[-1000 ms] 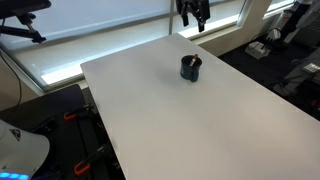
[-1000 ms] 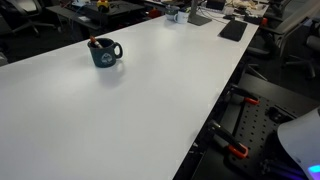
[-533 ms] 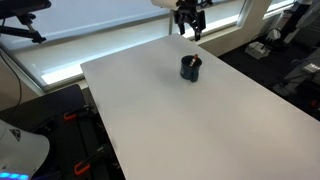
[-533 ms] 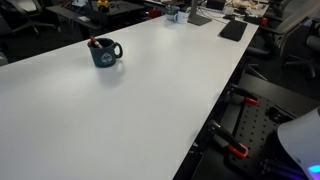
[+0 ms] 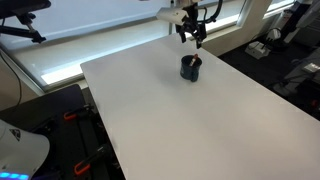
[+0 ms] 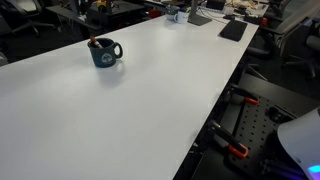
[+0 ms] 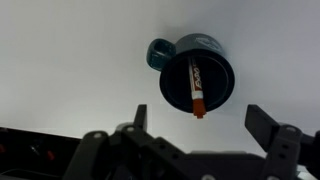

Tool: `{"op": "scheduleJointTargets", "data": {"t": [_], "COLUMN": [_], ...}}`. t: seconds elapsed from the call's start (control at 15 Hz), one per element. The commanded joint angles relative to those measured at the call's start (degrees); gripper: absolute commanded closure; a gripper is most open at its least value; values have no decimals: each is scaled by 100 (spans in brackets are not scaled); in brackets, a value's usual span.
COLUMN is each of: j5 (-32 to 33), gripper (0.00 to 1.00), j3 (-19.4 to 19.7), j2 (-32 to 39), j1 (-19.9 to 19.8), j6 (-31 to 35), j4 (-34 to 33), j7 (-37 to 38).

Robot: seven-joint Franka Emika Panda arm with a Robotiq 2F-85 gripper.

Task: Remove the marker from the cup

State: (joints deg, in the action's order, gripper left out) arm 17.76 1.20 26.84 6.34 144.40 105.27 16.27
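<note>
The cup (image 5: 190,68) is a dark blue mug with a handle, standing on the white table (image 5: 180,120); it also shows in an exterior view (image 6: 103,53) and in the wrist view (image 7: 200,78). The marker (image 7: 195,88), white with an orange cap, stands tilted inside the cup, its tip leaning over the rim; its tip shows in an exterior view (image 6: 93,42). My gripper (image 5: 194,36) hangs above the cup, apart from it. In the wrist view the gripper (image 7: 203,122) is open and empty, its fingers spread on either side of the cup.
The table's far edge lies behind the cup by a window (image 5: 110,25). Desks with clutter (image 6: 205,12) stand beyond the table, and chairs and equipment (image 5: 285,45) stand beside it.
My gripper has come down and moved over the cup. The cup and marker have not moved.
</note>
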Motion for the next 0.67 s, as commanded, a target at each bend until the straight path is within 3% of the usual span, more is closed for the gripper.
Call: {"op": "scheduleJointTargets", "data": {"t": [0.0,0.6], "j5": [-93,-96], "gripper": [0,0], "j3": [131,133], "j2": [69,119], "j1": [120,127], "j6": [14,16], "j4": [-66,-138], "j7": [-65,-66]}}
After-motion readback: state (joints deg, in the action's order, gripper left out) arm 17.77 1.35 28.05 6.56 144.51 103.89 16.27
